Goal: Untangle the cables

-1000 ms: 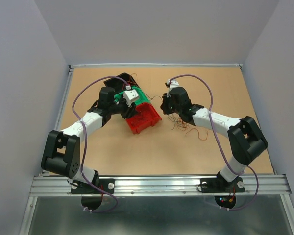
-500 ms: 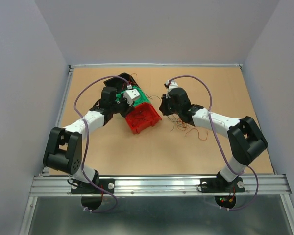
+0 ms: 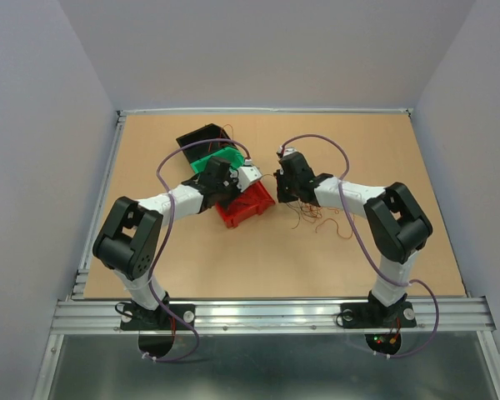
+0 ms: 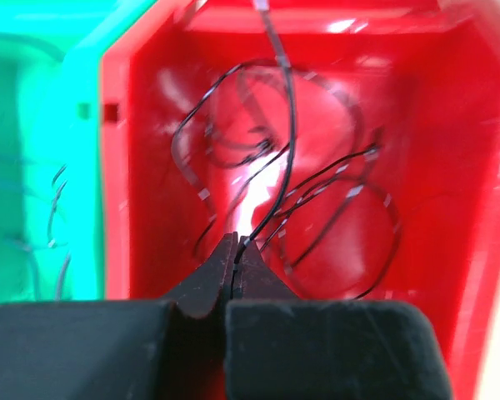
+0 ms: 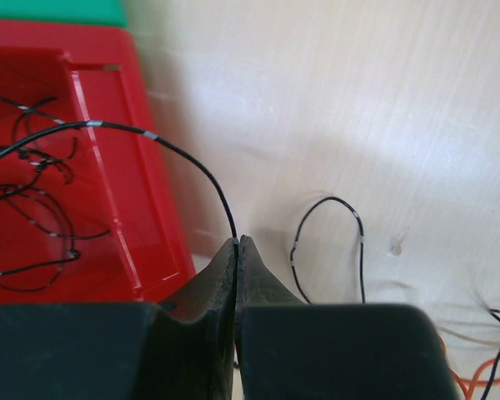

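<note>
My left gripper hangs over the red bin, shut on a thin black cable that rises from its tips. More black cables lie coiled on the bin floor. Just right of the bin, my right gripper is shut on a black cable that arcs from its tips over the bin wall into the bin. I cannot tell whether both hold the same cable. A tangle of red, orange and black cables lies on the table to the right of the right gripper.
A green bin touches the red bin's far left side, and a black bin stands behind it. A loose black cable loop and an orange one lie on the wooden table by the right gripper.
My left arm has moved down, and its jaws have closed on a black cable. The right gripper moved down, still shut.
</note>
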